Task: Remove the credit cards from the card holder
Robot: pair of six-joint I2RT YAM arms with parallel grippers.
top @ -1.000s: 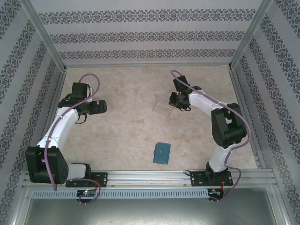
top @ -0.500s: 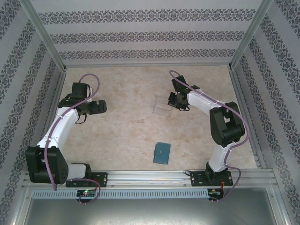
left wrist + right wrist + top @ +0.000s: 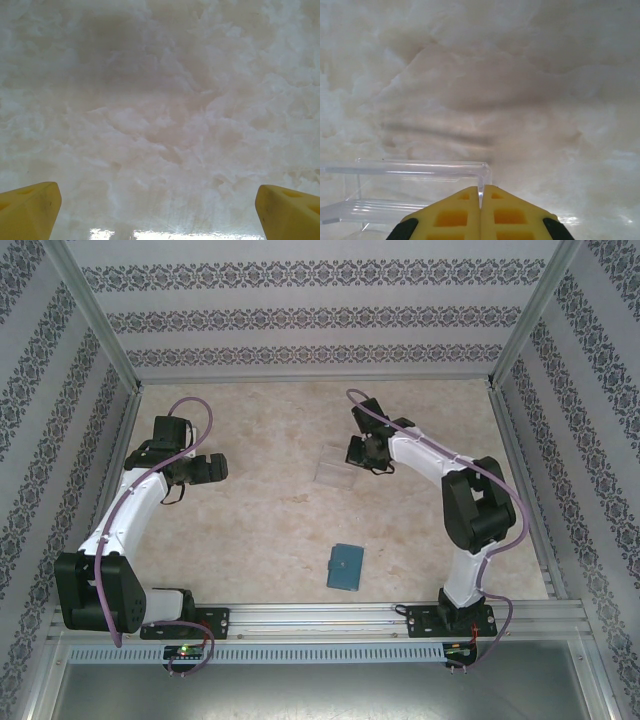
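Yellow right hand (image 3: pixel 481 192) clamped on clear tray (image 3: pixel 420 166), left hand (image 3: pixel 157 200) — spread wide

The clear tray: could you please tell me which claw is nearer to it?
Right. The right claw is pinching a wall of the clear tray; the left claw hangs open, well off to its left.

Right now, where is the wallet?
In the top view the wallet lies on the table near its front edge, just right of centre, left of the right arm's base and well nearer than the tray.
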